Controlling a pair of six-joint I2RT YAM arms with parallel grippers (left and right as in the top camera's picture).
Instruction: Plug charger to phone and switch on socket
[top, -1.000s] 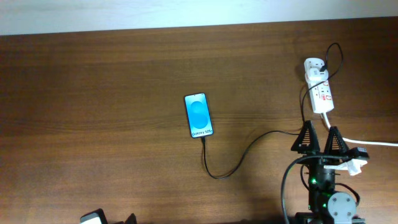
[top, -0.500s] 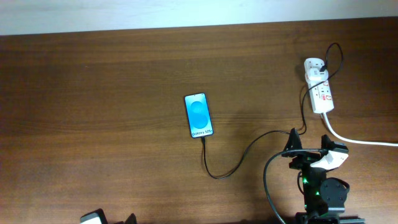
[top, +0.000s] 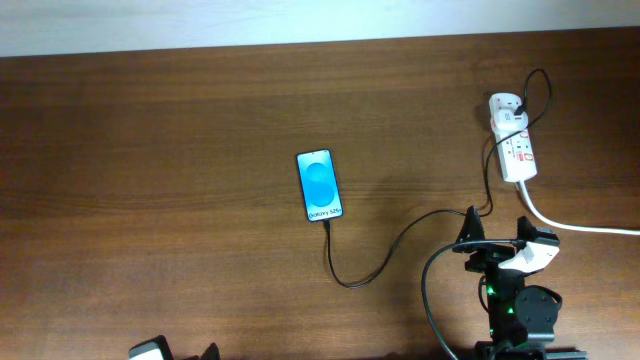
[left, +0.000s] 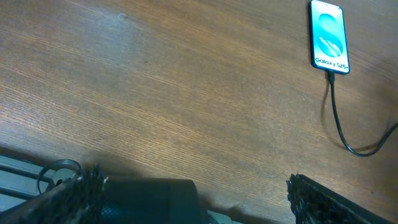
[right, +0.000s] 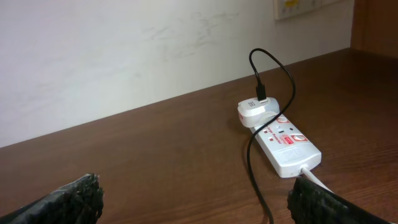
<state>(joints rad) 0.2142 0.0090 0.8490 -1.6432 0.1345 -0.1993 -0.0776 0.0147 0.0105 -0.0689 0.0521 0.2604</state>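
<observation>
The phone (top: 320, 186) lies face up near the middle of the table (top: 150, 150), its lit screen showing and its long axis running roughly twelve to six. The charger (top: 400, 240) meets the phone's six o'clock edge and, in the left wrist view, looks seated there, though the joint is too small to be sure. From there it loops away toward four o'clock and climbs to a white adapter (top: 505, 108) on the far end of the socket (top: 512, 140). If the plug is indeed home, the step in hand is the switch. The socket lies at about twelve to one o'clock from the right gripper (top: 496, 228), near it and apart from it, with its long axis also close to twelve to six, so the near end points back toward that arm, while the thick white cord (top: 575, 226) sweeps off toward three o'clock. The right gripper's jaws stand wide apart and hold nothing. The left gripper (left: 194, 182), low at seven o'clock on the table and well apart from the socket, is likewise spread wide and empty. The right arm is plainly the nearer one for a press on the red-marked switches.
</observation>
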